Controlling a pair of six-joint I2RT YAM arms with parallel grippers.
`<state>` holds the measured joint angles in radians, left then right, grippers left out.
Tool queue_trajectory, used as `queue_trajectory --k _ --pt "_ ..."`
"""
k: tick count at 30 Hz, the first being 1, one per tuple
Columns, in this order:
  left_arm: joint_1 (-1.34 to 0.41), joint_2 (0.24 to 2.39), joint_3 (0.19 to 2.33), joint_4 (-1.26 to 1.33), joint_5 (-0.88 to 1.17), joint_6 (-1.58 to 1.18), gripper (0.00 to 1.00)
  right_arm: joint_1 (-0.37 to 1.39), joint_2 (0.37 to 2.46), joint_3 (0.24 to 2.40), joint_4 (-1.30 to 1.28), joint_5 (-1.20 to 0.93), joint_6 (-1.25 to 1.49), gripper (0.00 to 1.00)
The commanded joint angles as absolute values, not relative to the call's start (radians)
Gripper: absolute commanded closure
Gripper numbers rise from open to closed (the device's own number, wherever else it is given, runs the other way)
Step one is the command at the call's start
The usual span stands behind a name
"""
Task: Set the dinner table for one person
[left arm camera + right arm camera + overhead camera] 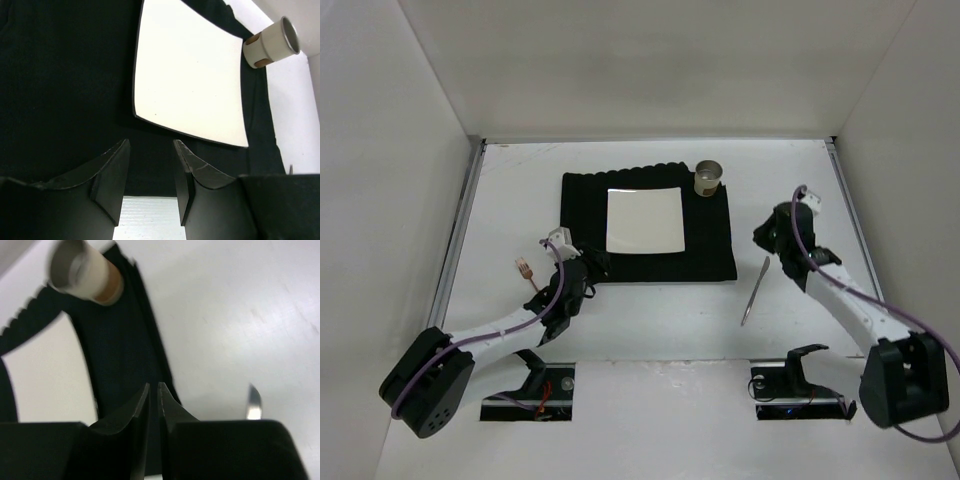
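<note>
Top external: flat matte white dinner table (650, 320) beneath everything. On its far half, black ribbed cloth mat (585, 205) bearing glossy white square plate (645, 220). Pale cylindrical cup (708, 180), tan-banded, at mat's far right corner, contents unclear. Left gripper (150, 175) apart over mat's near edge, gripping nothing; right gripper (154, 410) almost together, holding nothing.

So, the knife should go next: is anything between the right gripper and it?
Nothing visible does. The knife lies alone on the bare dinner table, right of the black mat, near the right gripper.
</note>
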<state>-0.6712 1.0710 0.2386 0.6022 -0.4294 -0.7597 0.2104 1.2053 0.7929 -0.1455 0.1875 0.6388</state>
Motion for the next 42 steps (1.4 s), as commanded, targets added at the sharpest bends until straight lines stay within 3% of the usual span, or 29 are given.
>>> queue_trajectory --k 1,6,10,18,23,29,35,42 --pt "-0.665 1.037 0.258 0.607 -0.431 -0.762 0.62 0.246 1.076 0.597 -0.132 0.305 0.725 0.85" --pt "-0.665 1.026 0.256 0.606 -0.430 -0.762 0.62 0.333 0.893 0.457 -0.322 0.348 0.811 0.84" --pt "-0.663 1.028 0.258 0.606 -0.419 -0.765 0.62 0.455 0.813 0.434 -0.426 0.402 0.923 0.71" --pt "-0.639 1.011 0.249 0.606 -0.407 -0.772 0.62 0.507 1.052 0.503 -0.505 0.434 0.968 0.74" --pt "-0.630 1.015 0.247 0.606 -0.402 -0.779 0.62 0.596 1.065 0.552 -0.641 0.554 1.072 0.74" --pt "-0.627 1.045 0.252 0.612 -0.388 -0.788 0.62 0.620 1.022 0.571 -0.623 0.529 1.061 0.70" --pt "-0.616 1.028 0.247 0.607 -0.388 -0.790 0.61 0.579 0.974 0.564 -0.718 0.569 1.078 0.69" --pt "-0.613 1.022 0.247 0.606 -0.382 -0.792 0.61 0.578 1.069 0.592 -0.750 0.581 1.095 0.65"
